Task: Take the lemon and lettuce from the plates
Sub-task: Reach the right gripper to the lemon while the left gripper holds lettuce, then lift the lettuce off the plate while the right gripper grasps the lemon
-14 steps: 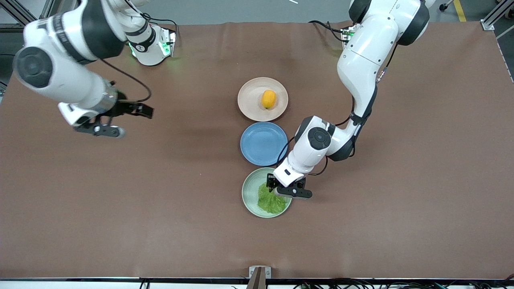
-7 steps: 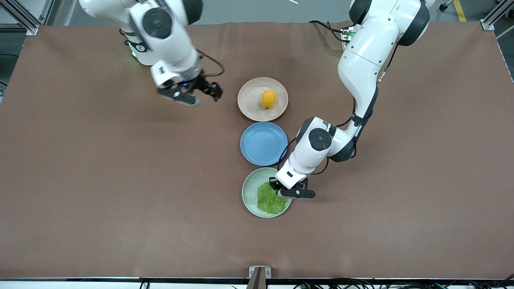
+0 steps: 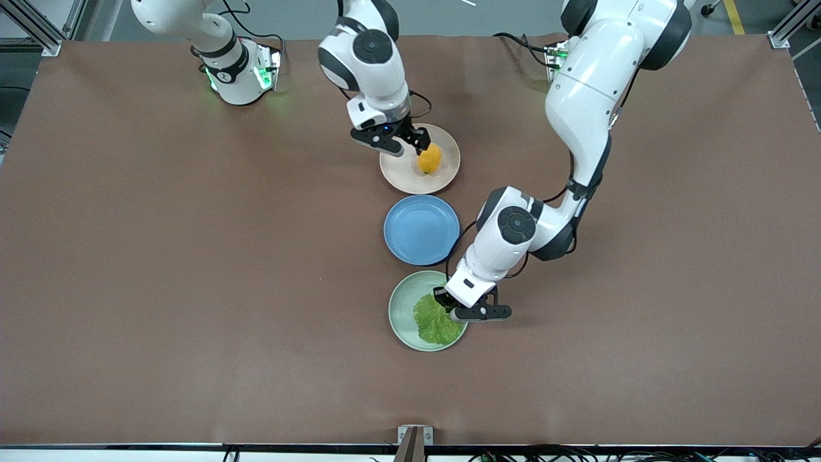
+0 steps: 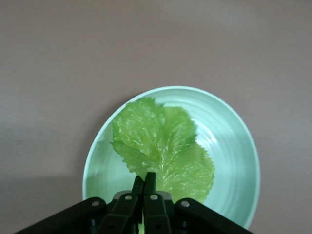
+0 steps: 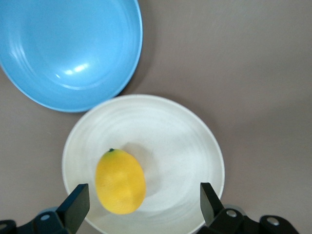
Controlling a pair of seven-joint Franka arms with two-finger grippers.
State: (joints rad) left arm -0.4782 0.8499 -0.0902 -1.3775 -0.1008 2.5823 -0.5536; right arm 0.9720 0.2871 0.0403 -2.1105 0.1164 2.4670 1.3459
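The lemon [image 3: 430, 158] lies on the beige plate [image 3: 401, 179]. My right gripper [image 3: 407, 144] hangs open just over that plate. In the right wrist view the lemon [image 5: 120, 182] sits between the gripper's [image 5: 142, 195] two fingers, close to one of them, on the beige plate [image 5: 195, 146]. The lettuce [image 3: 433, 321] lies flat on the mint green plate [image 3: 401, 314], nearest the front camera. My left gripper [image 3: 449, 307] is down at the leaf's edge. In the left wrist view its fingers [image 4: 145, 178] are pinched together on the stem end of the lettuce [image 4: 161, 146], on the green plate [image 4: 229, 146].
An empty blue plate [image 3: 420, 230] sits between the beige and green plates, also in the right wrist view [image 5: 68, 48]. The three plates form a row at the table's middle. Brown tabletop spreads wide toward both arms' ends.
My right arm has swung in from its own end of the table to over the beige plate and lemon. My left gripper stayed at the lettuce's edge; the green plate shifted slightly.
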